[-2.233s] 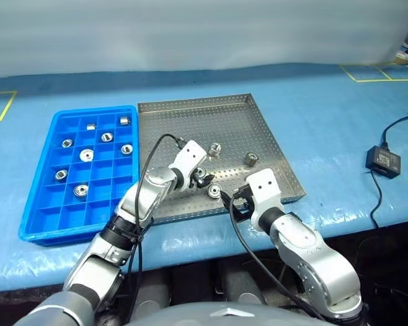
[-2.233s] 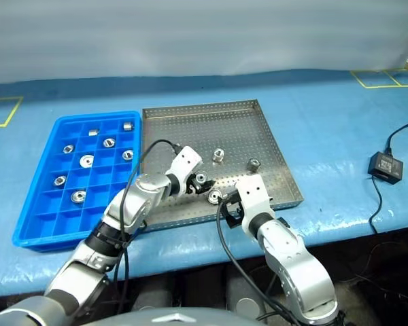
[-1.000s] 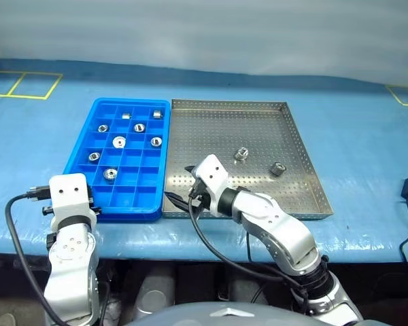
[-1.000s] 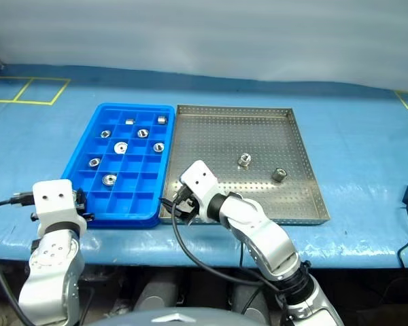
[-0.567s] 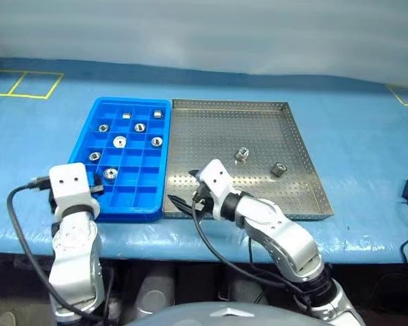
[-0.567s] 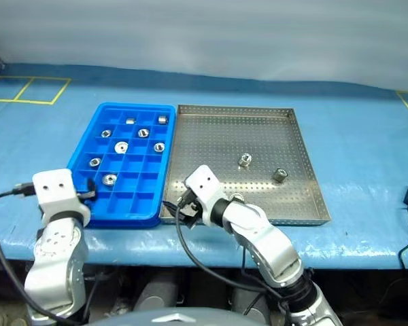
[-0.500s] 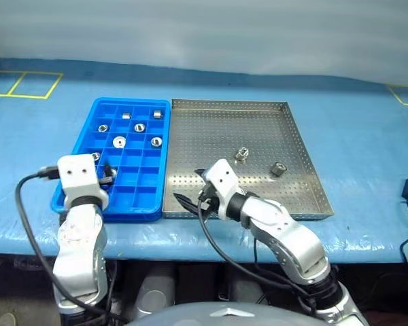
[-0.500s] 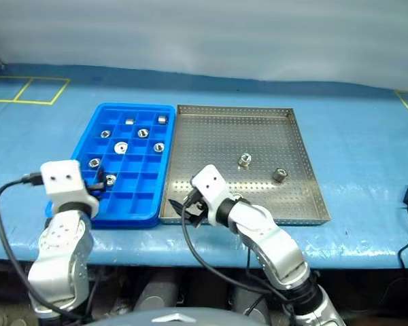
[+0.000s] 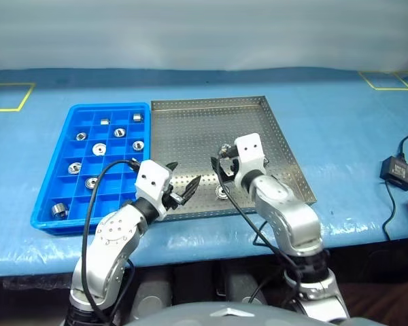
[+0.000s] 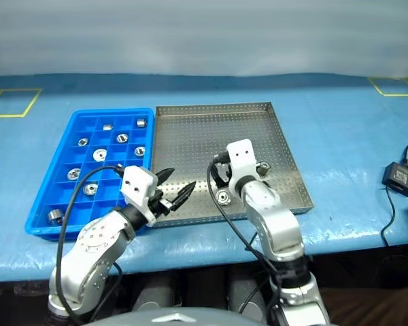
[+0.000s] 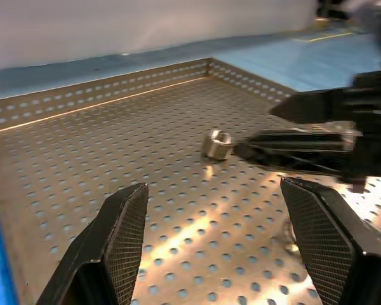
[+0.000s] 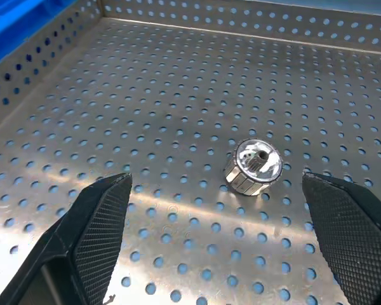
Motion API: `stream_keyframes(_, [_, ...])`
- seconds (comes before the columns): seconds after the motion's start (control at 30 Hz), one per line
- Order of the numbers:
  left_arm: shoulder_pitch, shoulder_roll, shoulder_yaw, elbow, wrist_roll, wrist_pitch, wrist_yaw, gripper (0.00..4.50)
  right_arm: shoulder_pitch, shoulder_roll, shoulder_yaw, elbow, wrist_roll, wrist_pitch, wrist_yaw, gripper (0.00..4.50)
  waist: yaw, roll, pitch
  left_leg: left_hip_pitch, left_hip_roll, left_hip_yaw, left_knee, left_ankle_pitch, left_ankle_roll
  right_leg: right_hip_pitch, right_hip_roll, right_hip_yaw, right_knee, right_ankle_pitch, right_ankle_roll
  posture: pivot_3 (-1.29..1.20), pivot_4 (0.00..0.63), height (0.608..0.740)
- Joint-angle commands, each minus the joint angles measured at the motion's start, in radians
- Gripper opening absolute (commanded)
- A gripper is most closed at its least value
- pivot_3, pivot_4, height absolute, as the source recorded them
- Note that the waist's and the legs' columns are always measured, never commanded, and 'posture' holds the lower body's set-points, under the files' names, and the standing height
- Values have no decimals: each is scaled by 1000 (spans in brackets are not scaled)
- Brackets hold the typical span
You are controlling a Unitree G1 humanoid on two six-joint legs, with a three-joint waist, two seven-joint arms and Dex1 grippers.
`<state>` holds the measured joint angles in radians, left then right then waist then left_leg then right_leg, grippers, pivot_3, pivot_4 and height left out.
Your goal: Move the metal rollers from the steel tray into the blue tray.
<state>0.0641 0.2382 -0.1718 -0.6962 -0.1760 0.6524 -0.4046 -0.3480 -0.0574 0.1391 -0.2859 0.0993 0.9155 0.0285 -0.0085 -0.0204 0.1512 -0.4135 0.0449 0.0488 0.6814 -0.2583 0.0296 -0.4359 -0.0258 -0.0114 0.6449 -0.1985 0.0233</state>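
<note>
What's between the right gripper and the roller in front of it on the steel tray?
Nothing visible. In the right wrist view the roller sits alone on the bare perforated floor of the steel tray, ahead of the open right gripper, between the lines of its two fingers.

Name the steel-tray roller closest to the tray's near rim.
The hole-up roller left of the right arm, by the front rim of the steel tray; the rest sit farther back.

The two head views look forward and down from above the table edge, taking in both the blue tray (image 9: 47,207) and the steel tray (image 9: 211,103) whole. Each wrist view sits low and close over the steel tray's perforated floor, looking along its own fingers; all four views share that floor.
</note>
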Motion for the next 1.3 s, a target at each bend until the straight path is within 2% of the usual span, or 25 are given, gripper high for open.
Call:
stream_keyframes(0.03, [13,7,-27,-8,-36,-46,-31,3605,-76,38,-51,116,-16,-29,-44,4500,-1,0,0,-1,0,0,0,0,0,0,0,0,0,0,0,17,150,740])
stream_keyframes(0.23, [38,10,-61,-22,-43,-57,-20,3605,-189,65,-113,373,-28,-149,-73,4500,-2,0,0,-2,-1,2,-1,0,1,-2,0,2,-1,1,2,56,150,740])
stream_keyframes(0.4, [54,13,-76,-29,-29,-58,8,3605,-210,73,-129,475,-13,-203,-45,4500,-1,0,0,-2,-1,2,-1,0,1,-2,0,3,-1,1,2,94,150,740])
stream_keyframes(0.8, [67,24,-85,-29,-27,-72,41,3605,-217,81,-124,530,-19,-244,-28,4500,4,1,1,-1,0,2,-1,0,1,-2,1,3,0,1,2,115,150,740])
stream_keyframes(1.3, [62,23,-84,-26,-34,-69,46,3605,-198,78,-106,496,-30,-240,-18,4500,10,2,1,-1,0,3,-1,0,1,-2,1,4,0,1,2,119,150,740])
